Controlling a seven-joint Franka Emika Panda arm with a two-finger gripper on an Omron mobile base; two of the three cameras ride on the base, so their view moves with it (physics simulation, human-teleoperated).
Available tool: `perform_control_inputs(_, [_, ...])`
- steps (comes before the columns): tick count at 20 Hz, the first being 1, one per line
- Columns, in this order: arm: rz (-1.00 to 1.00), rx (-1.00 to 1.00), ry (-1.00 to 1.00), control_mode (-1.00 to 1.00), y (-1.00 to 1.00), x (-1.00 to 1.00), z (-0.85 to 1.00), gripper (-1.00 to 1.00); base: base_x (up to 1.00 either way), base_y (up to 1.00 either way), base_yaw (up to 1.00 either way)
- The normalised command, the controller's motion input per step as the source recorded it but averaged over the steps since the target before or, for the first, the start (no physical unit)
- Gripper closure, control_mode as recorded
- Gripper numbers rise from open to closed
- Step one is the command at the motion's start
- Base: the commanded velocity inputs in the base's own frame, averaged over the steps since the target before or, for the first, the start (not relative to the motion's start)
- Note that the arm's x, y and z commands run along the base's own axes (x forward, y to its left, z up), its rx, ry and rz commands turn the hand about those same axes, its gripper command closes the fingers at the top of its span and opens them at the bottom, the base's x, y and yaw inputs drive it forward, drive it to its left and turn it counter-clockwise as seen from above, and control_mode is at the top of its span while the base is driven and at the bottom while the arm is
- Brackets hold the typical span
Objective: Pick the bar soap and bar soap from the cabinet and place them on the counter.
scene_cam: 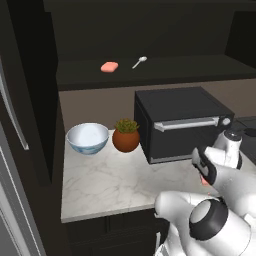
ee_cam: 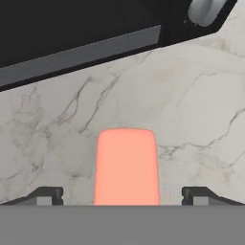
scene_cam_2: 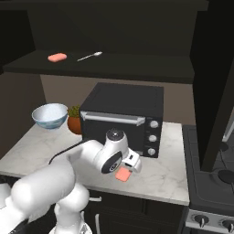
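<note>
While one bar soap point(scene_cam: 109, 66) lies on the cabinet point(scene_cam: 150, 30) shelf at upper left of the left base view, left of a spoon point(scene_cam: 139, 62), the other bar soap point(ee_cam: 126, 165) rests on the marble bench point(ee_cam: 201, 119) between my spread, released fingertips point(ee_cam: 47, 195), before the toaster oven point(scene_cam_2: 123, 114).

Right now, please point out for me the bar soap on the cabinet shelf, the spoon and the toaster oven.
bar soap on the shelf point(scene_cam: 109, 66), left base view, its top face
silver spoon point(scene_cam: 139, 61), left base view, mid handle
black toaster oven point(scene_cam_2: 129, 99), right base view, its top panel
</note>
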Motion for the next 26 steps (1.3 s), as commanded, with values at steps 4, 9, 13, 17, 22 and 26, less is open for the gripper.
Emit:
perform_control_inputs(4, [0.00, 0.00, 0.00, -1.00, 0.00, -0.48, 0.18, -1.00, 0.00, 0.00, 0.00])
perform_control_inputs(9, [0.00, 0.00, -0.01, -1.00, 0.02, -0.42, 0.29, -1.00, 0.00, 0.00, 0.00])
perform_control_inputs(13, [0.04, 0.00, -0.03, -1.00, 0.11, -0.31, 0.47, -1.00, 0.00, 0.00, 0.00])
perform_control_inputs(17, [0.07, 0.00, -0.06, -1.00, 0.17, -0.32, 0.51, -1.00, 0.00, 0.00, 0.00])
perform_control_inputs(22, [0.06, 0.00, -0.08, -1.00, 0.22, -0.38, 0.48, -1.00, 0.00, 0.00, 0.00])
perform_control_inputs(26, [0.04, 0.00, -0.10, -1.00, 0.24, -0.38, 0.47, -1.00, 0.00, 0.00, 0.00])
